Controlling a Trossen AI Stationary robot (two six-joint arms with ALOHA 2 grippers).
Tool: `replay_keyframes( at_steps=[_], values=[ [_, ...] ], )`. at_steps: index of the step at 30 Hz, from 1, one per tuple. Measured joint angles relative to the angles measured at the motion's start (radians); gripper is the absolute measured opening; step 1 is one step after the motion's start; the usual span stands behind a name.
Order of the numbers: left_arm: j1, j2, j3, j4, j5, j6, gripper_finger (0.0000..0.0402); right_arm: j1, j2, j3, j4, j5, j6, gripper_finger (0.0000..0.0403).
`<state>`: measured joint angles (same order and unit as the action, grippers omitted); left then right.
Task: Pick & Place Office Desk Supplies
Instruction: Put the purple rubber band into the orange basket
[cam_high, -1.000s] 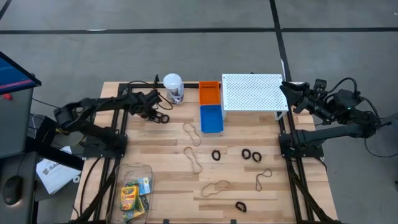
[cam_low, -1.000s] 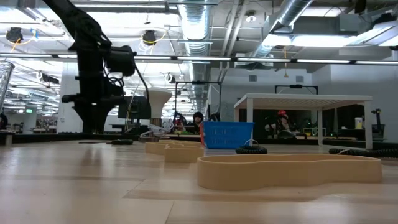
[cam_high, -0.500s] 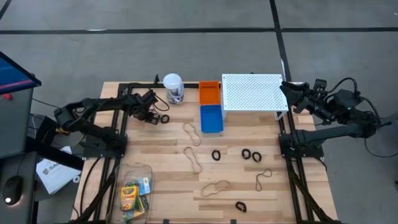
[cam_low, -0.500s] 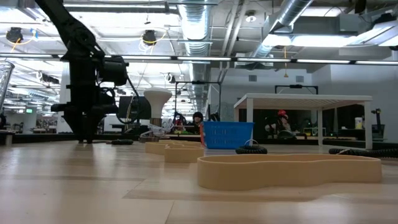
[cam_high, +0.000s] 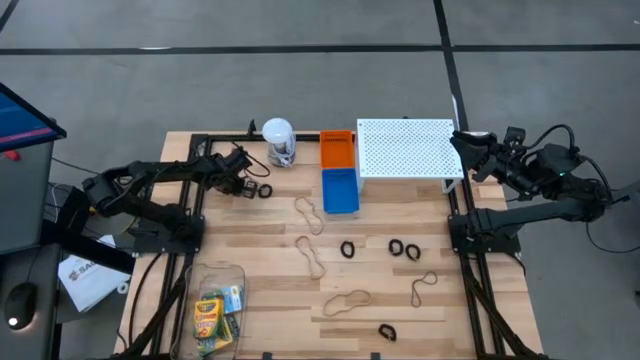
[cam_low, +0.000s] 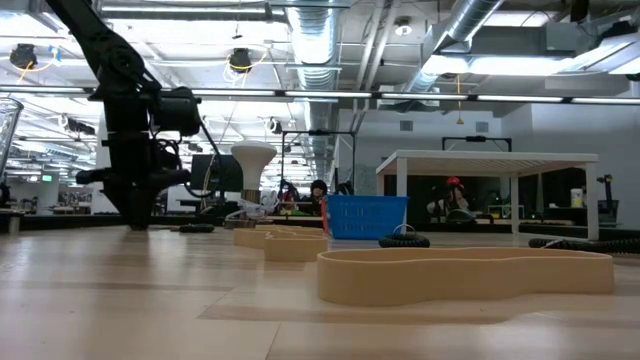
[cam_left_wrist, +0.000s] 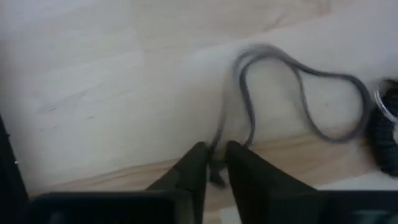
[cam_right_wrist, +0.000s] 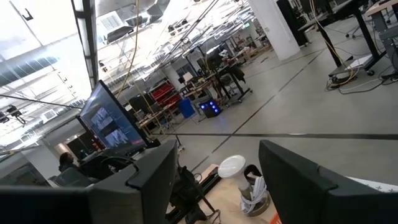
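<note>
My left gripper (cam_high: 249, 186) is low over the far-left part of the table, closing on a thin grey loop (cam_left_wrist: 292, 93) that lies flat on the wood. A small black ring-like clip (cam_high: 264, 190) sits at the loop's other end; whether the two are joined I cannot tell. Several tan rubber-band loops (cam_high: 310, 213) and further black clips (cam_high: 348, 249) lie flat mid-table. Two yellow-and-green crayon boxes (cam_high: 210, 318) lie in a clear container at the near-left edge. My right gripper (cam_right_wrist: 214, 186) waits open beyond the far-right corner. My left gripper is closing its two fingertips around the near end of the thin grey loop (cam_left_wrist: 217, 140), coming at it from above and slanting down. The rest of the loop lies slack on the table, stretching away from the fingers.
A white-lidded clear jar (cam_high: 278, 142), an orange bin (cam_high: 337, 150), a blue bin (cam_high: 340, 190) and a white perforated shelf (cam_high: 405, 148) stand along the far edge. Black frame rails (cam_high: 190, 215) run down both sides. Bare wood lies between the left arm and the rubber bands.
My left gripper has moved toward the table's left edge, away from the jar, staying low over the wood. My right arm has kept still.
</note>
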<state>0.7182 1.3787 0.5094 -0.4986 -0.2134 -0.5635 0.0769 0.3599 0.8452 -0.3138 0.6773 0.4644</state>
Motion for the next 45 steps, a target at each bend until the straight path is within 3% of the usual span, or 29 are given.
replay_keyframes(
  at_steps=[4,11,17,23,28,33,39,45],
  values=[
    [0.001,0.001,0.0,-0.003,-0.011,-0.022,0.0007,0.0,0.0,0.0,0.002,0.0,0.0,0.0224],
    [0.001,-0.027,-0.007,-0.004,-0.006,-0.025,0.0002,0.0,0.0,0.0,0.004,-0.001,0.0,0.0224],
    [0.003,-0.196,-0.009,-0.061,0.033,-0.067,0.0001,0.0,0.0,0.0,0.003,-0.011,0.0,0.0224],
    [-0.041,-0.393,-0.008,-0.099,0.152,-0.143,0.0,0.0,0.0,0.0,-0.002,-0.019,0.0,0.0224],
    [-0.137,-0.538,-0.008,-0.091,0.163,-0.237,0.0,-0.001,0.0,0.0,-0.011,-0.019,0.0,0.0224],
    [-0.273,-0.603,-0.008,-0.049,0.163,-0.327,0.0,-0.001,0.0,0.0,-0.016,-0.018,-0.001,0.0224],
    [-0.486,-0.606,-0.006,0.184,0.152,-0.384,0.0,-0.001,0.0,0.0,-0.016,-0.014,-0.001,0.0224],
    [-0.654,-0.516,0.007,0.455,0.112,-0.405,0.0,-0.001,0.0,0.0,-0.016,-0.014,-0.003,0.0224]
  ],
)
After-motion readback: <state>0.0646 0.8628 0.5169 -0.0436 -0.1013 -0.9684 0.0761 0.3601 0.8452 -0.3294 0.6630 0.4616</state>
